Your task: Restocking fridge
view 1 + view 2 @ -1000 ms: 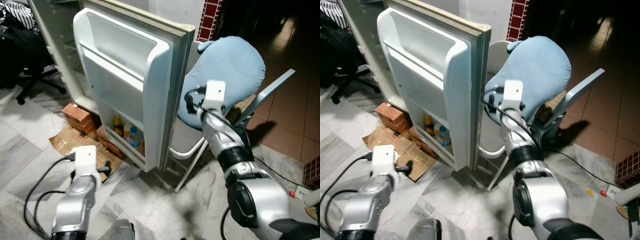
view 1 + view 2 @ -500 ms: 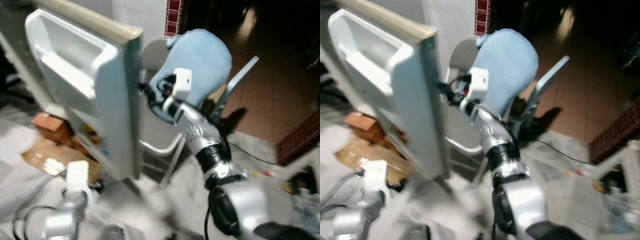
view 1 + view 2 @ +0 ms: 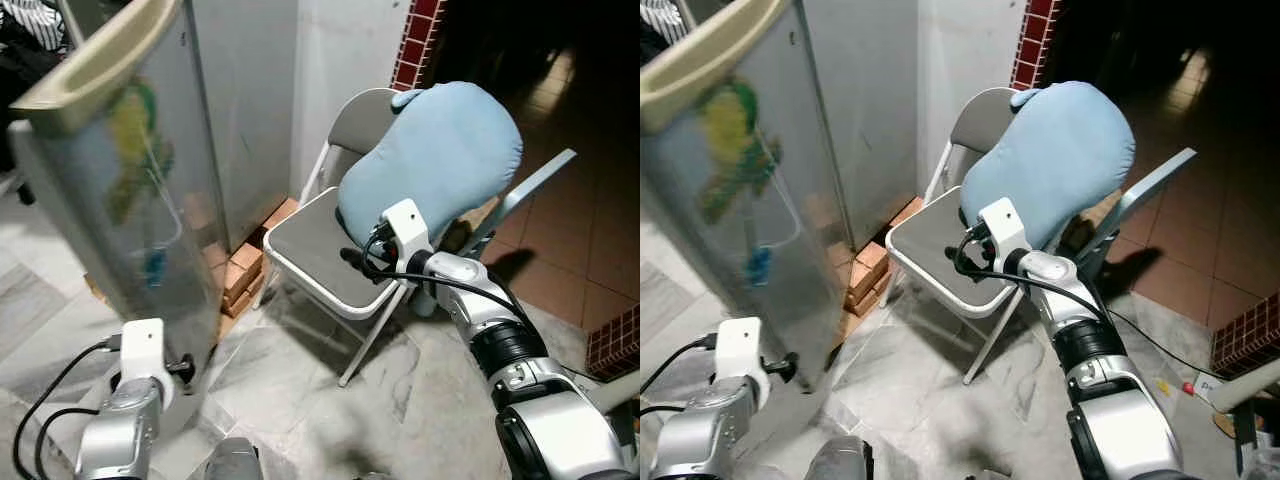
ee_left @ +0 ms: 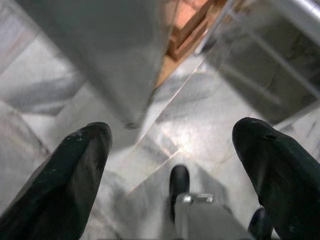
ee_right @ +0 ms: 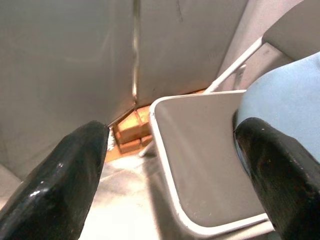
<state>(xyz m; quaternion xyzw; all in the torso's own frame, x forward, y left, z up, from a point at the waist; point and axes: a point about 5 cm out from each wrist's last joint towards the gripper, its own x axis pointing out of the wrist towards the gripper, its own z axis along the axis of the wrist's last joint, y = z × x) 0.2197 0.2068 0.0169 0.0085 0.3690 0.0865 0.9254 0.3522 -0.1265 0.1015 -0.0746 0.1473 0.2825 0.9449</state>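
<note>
Right gripper (image 5: 165,165) hangs open over the folding chair's seat, fingers spread wide with nothing between them; left gripper (image 4: 172,170) hangs low near the floor, likewise open and empty

Biggest thing beside them is the fridge door (image 3: 120,200), standing to the left of the right gripper and just above and ahead of the left one, its grey outer face with a colourful sticker turned toward the camera. Judging by its bulk, it is stiff and fairly heavy, swings on its hinge only, and is best pushed flat on the outer face or taken at the pale top edge; the smooth skin looks slippery for a pinch

Next, the folding chair (image 3: 310,260) sits directly under the right gripper, with a soft blue cushion (image 3: 440,160) leaning on its back, just beyond the fingers

Bricks (image 3: 245,275) lie at the fridge foot, between door and chair, well below the right gripper
</note>
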